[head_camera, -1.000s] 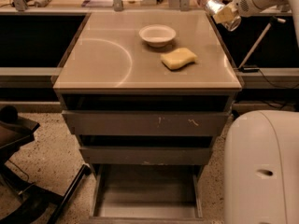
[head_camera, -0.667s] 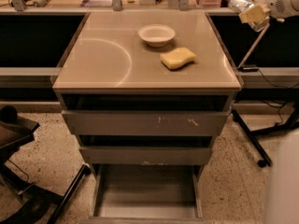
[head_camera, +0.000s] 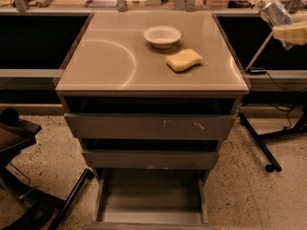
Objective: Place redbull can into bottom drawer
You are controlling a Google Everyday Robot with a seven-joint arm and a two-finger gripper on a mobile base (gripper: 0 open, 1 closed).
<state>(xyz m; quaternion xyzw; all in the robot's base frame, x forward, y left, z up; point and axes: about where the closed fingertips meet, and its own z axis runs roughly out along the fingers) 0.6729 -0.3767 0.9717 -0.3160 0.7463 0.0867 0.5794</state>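
The redbull can [head_camera: 275, 12] is a silvery can, tilted, high at the right edge of the view, beyond the cabinet's right side. My gripper [head_camera: 283, 27] is shut on it, with a cream finger [head_camera: 291, 33] lying across its lower part. The rest of the arm is out of view. The bottom drawer [head_camera: 151, 200] is pulled out at floor level at the bottom centre, a grey tray with nothing in it. It lies far below and to the left of the can.
A white bowl [head_camera: 162, 35] and a yellow sponge [head_camera: 183, 60] sit on the cabinet top [head_camera: 105, 66]. The two upper drawers [head_camera: 151, 126] stand slightly out. A black stand leg [head_camera: 259, 140] crosses the floor at right. Black equipment [head_camera: 19, 143] stands at left.
My gripper with the can has moved to the right, away from the cabinet top's right edge. The white arm body that filled the lower right has left the view.
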